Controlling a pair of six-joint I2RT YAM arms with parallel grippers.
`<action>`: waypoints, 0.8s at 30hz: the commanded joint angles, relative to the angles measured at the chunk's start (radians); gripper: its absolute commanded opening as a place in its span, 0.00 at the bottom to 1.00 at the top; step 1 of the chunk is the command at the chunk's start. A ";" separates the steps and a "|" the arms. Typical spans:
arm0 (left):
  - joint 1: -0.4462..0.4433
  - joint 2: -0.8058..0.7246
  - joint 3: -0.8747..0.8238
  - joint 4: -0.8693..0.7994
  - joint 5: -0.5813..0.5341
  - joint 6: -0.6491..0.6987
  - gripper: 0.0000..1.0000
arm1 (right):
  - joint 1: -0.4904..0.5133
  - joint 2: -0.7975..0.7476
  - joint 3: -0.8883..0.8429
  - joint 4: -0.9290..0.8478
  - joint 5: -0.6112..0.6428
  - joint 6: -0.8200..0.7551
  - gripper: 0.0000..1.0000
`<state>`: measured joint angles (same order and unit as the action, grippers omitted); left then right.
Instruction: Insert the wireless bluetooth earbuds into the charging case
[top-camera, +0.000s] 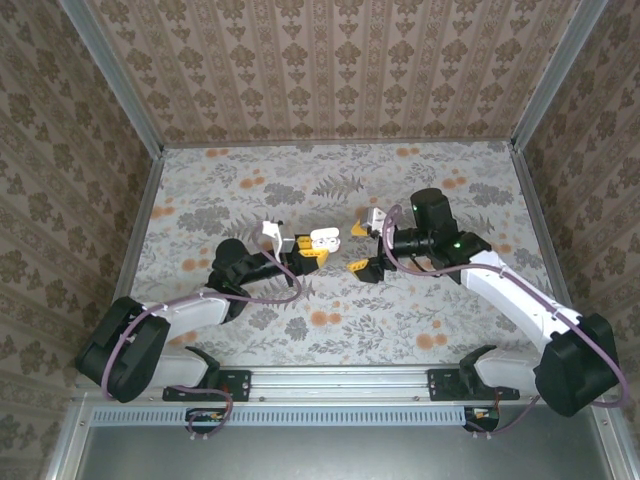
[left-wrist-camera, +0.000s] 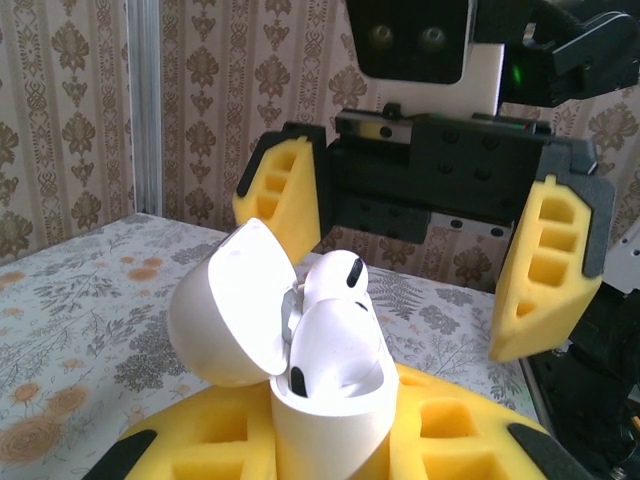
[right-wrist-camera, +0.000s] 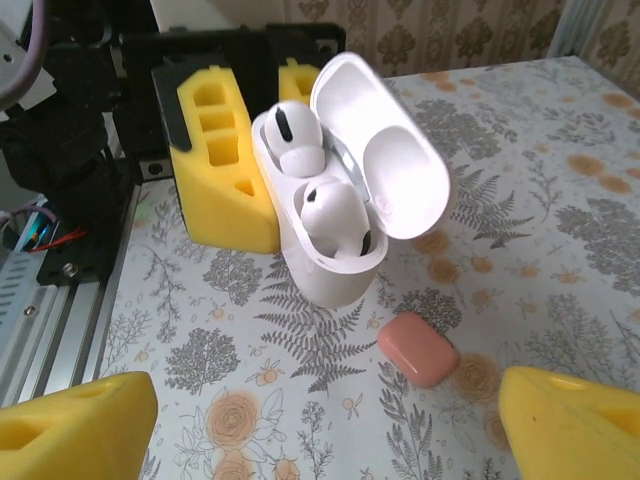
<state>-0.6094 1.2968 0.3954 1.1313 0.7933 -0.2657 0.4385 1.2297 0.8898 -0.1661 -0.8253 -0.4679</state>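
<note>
A white charging case (right-wrist-camera: 335, 270) stands with its lid (right-wrist-camera: 385, 150) flipped open, and my left gripper (left-wrist-camera: 330, 440) is shut on its lower body between yellow foam fingers (right-wrist-camera: 225, 170). Two white earbuds sit in its wells, one at the back (right-wrist-camera: 293, 135) and one at the front (right-wrist-camera: 335, 215); the left wrist view shows both too, the back earbud (left-wrist-camera: 335, 278) sticking up higher than the front earbud (left-wrist-camera: 335, 345). My right gripper (right-wrist-camera: 320, 440) hangs open just to the right of the case, nothing between its fingers (right-wrist-camera: 570, 420). From above, the case (top-camera: 322, 240) lies between the left gripper (top-camera: 305, 248) and the right gripper (top-camera: 360, 247).
A closed coral-pink pebble-like case (right-wrist-camera: 418, 347) lies on the floral tablecloth (right-wrist-camera: 520, 200) well below the raised white case. Patterned walls with metal edge rails (top-camera: 140, 215) enclose the table on three sides.
</note>
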 joint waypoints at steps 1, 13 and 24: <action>-0.010 0.010 0.030 0.046 0.019 0.011 0.12 | 0.013 0.036 0.054 -0.029 -0.076 -0.048 0.88; -0.013 0.022 0.037 0.047 0.016 0.007 0.12 | 0.043 0.177 0.154 -0.058 -0.177 -0.060 0.80; -0.015 0.025 0.034 0.042 0.006 0.008 0.12 | 0.062 0.213 0.179 -0.057 -0.237 -0.084 0.68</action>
<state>-0.6159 1.3163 0.4057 1.1320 0.7921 -0.2657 0.4938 1.4338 1.0340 -0.2111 -0.9924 -0.5152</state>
